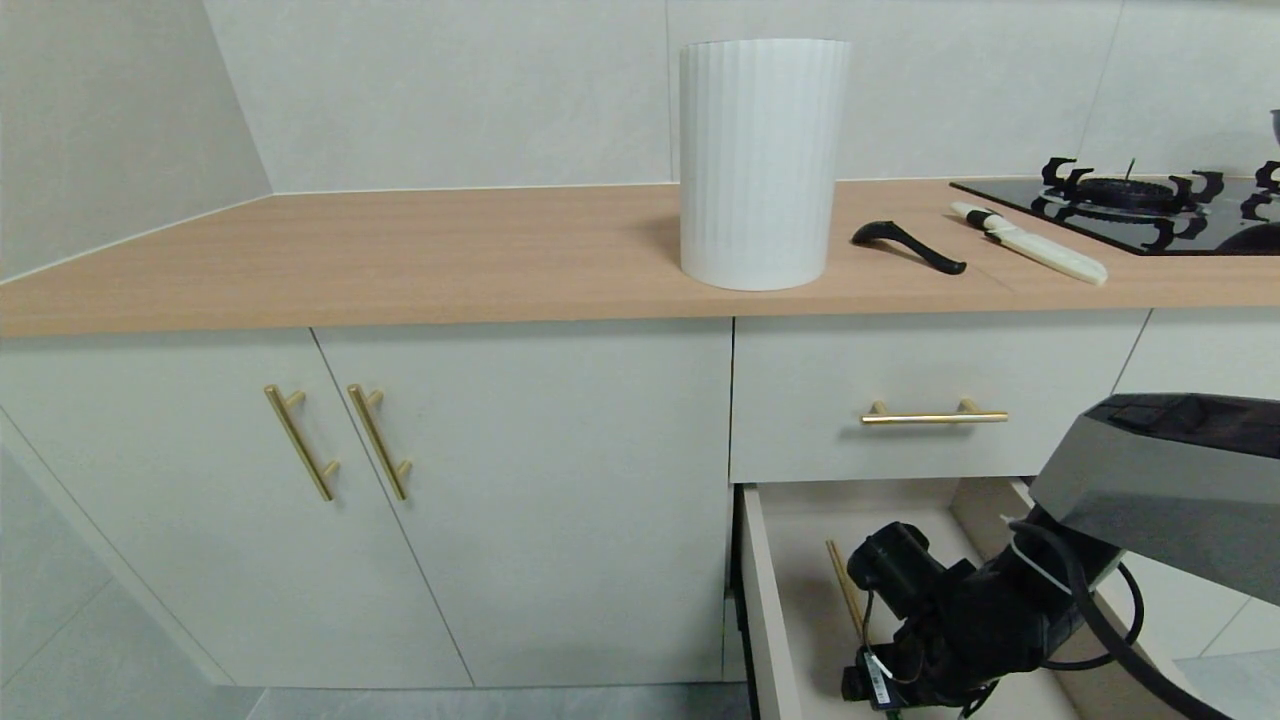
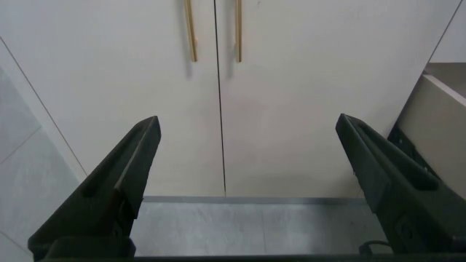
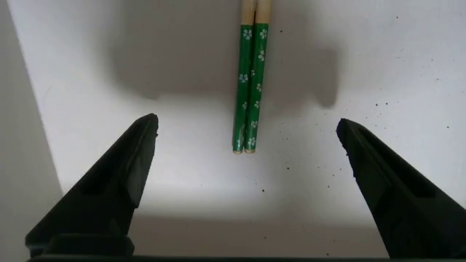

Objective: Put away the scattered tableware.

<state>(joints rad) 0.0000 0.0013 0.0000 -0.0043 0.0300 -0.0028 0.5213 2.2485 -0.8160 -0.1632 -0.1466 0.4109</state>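
Chopsticks (image 3: 249, 80) lie flat in the drawer (image 1: 770, 600), just beyond the fingertips of your right hand (image 3: 246, 129), untouched. That hand is spread wide and empty, so the drop-off looks done. Next you'd lift out and go for the knife (image 1: 1035, 245) or the black utensil (image 1: 908, 245) on the table (image 1: 450, 250), well above the hand. Left hand (image 2: 247, 127) is also wide and empty, facing the doors (image 2: 291, 94). Chopstick tops are cut off, and the utensil's type is unclear.
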